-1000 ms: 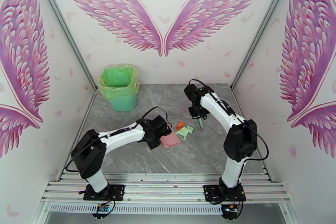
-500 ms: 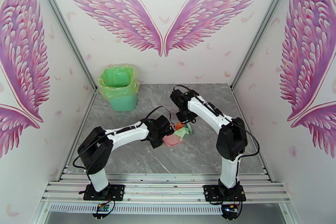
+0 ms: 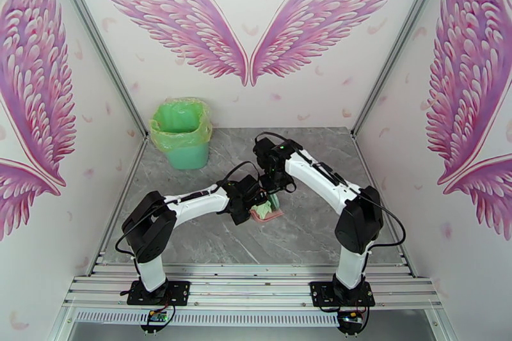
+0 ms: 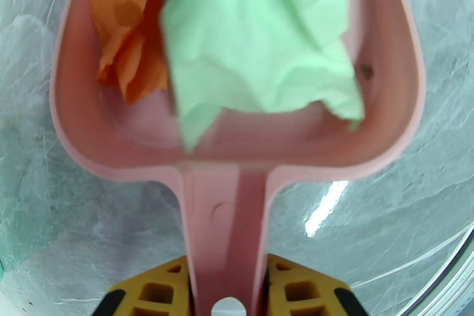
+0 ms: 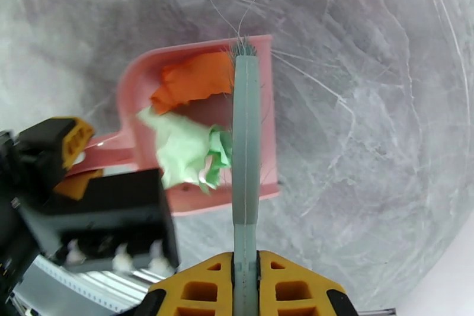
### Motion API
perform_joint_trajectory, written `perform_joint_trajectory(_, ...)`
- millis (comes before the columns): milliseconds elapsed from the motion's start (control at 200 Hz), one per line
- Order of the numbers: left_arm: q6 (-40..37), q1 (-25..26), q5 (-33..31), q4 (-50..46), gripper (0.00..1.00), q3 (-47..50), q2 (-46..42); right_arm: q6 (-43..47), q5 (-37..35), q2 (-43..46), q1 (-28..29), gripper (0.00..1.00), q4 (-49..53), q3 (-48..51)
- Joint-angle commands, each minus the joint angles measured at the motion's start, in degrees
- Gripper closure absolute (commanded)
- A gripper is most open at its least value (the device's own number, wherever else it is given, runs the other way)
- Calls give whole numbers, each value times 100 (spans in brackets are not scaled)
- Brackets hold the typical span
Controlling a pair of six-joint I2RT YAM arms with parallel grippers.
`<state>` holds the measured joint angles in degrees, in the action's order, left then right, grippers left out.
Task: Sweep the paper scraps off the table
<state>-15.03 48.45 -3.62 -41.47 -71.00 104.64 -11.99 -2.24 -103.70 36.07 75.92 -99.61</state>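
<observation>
A pink dustpan (image 4: 379,74) lies flat on the table (image 4: 385,204), and my left gripper (image 4: 224,294) is shut on its handle. Two paper scraps rest inside it: an orange one (image 4: 127,44) and a larger mint green one (image 4: 260,44). From above, the dustpan (image 3: 276,215) sits at mid-table with the left gripper (image 3: 248,200) just left of it. My right gripper (image 5: 246,287) is shut on a teal brush (image 5: 246,145) that reaches across the pan's open edge (image 5: 268,187), its bristles at the far corner, with the orange scrap (image 5: 195,80) and green scrap (image 5: 186,151) to its left.
A green bin (image 3: 181,133) with a yellow-green liner stands at the table's back left corner. Silver rails (image 3: 256,269) edge the marble table (image 3: 307,233). Both arms meet at mid-table, the right arm (image 3: 320,176) stretching in from the right.
The right arm swung the brush leftward from right of the scraps to over the dustpan. The scraps moved from the table into the pan. The left arm edged slightly right.
</observation>
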Motion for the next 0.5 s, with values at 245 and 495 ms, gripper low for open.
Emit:
perform_joint_trajectory(245, 22, -62, 237, 564, 99, 348, -200, -306, -930, 1052, -52, 100, 736, 101)
perform_joint_trajectory(495, 108, -97, 278, 733, 99, 365, -563, -358, -1311, 1692, -534, 100, 776, 457)
